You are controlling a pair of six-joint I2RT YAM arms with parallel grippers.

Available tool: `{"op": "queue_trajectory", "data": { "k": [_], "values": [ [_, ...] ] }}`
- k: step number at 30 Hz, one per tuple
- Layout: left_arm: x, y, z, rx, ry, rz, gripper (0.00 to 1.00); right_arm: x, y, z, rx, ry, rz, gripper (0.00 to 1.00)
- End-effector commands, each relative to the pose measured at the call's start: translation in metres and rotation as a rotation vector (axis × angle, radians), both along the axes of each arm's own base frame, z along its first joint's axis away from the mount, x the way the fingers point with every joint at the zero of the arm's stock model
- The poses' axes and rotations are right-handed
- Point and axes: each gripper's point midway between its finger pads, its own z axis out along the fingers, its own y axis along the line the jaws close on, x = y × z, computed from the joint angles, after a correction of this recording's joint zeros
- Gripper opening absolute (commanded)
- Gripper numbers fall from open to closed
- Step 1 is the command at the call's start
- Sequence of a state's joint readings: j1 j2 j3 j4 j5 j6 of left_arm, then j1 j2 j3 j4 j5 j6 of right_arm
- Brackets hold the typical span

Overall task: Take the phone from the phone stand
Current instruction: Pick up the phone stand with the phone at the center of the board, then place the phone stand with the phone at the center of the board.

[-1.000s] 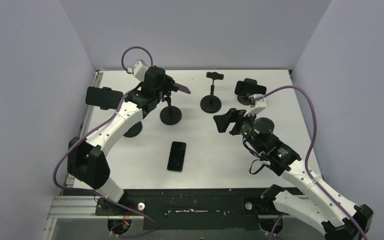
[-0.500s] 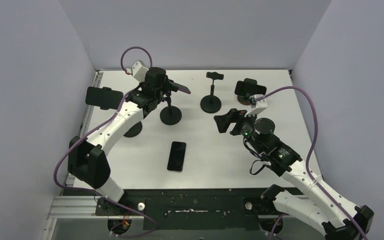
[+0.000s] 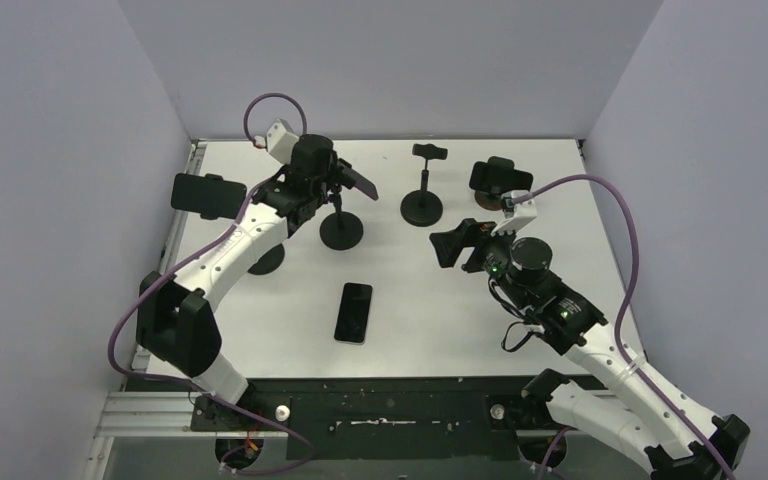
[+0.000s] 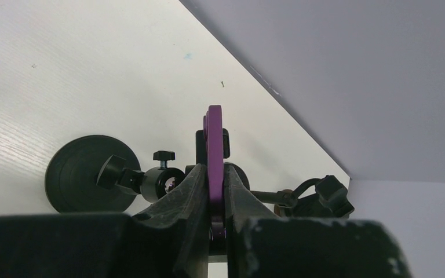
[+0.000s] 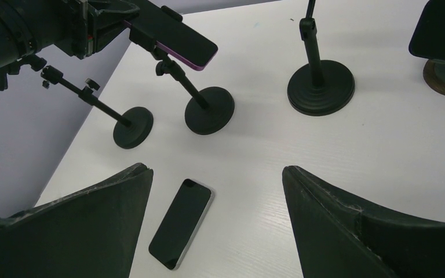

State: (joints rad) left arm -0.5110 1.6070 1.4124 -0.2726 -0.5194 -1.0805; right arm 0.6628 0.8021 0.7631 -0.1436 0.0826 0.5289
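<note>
Phone: the purple phone [image 4: 214, 142] sits tilted at the head of the phone stand [image 3: 341, 230], slightly left of centre on the white surface [image 3: 420, 310].
Left tool: the left tool [image 4: 214, 194] is clamped on the phone's thin edge, a finger pressed to each face.
Right tool: the right tool [image 5: 215, 172] is spread wide and grips nothing, hovering right of centre.
Around them: a black phone [image 3: 353, 312] lies flat near the front edge; an empty stand [image 3: 422, 195] rises just right of the phone stand.
</note>
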Motion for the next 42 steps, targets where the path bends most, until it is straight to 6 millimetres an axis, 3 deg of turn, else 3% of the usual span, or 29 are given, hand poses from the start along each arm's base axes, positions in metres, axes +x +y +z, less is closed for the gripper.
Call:
{"op": "queue_trajectory", "data": {
  "k": [1, 5, 13, 24, 30, 32, 36, 42],
  "values": [
    [0.0, 0.011, 0.041, 0.001, -0.109, 0.022, 0.0, -0.001, -0.004, 0.035, 0.04, -0.078, -0.014, 0.85],
    [-0.004, 0.013, 0.068, -0.013, -0.167, 0.018, 0.0, -0.001, -0.009, 0.039, 0.033, -0.089, -0.032, 0.85],
    [-0.024, -0.002, 0.128, -0.065, -0.283, -0.084, 0.0, -0.004, -0.021, 0.054, -0.025, -0.137, -0.052, 0.85],
    [-0.073, -0.032, 0.173, -0.175, -0.387, -0.34, 0.0, -0.019, -0.034, 0.072, -0.153, -0.211, -0.006, 0.85],
    [-0.106, -0.071, 0.172, -0.232, -0.415, -0.612, 0.0, -0.032, -0.031, 0.07, -0.222, -0.21, 0.078, 0.85],
    [-0.125, -0.089, 0.176, -0.243, -0.471, -0.751, 0.0, -0.037, -0.031, 0.068, -0.237, -0.206, 0.106, 0.85],
    [-0.152, -0.11, 0.166, -0.248, -0.513, -0.921, 0.0, -0.045, -0.035, 0.067, -0.219, -0.213, 0.113, 0.86],
    [-0.176, -0.132, 0.149, -0.246, -0.514, -1.086, 0.0, -0.048, -0.033, 0.051, -0.181, -0.17, 0.112, 0.88]
  ]
}}
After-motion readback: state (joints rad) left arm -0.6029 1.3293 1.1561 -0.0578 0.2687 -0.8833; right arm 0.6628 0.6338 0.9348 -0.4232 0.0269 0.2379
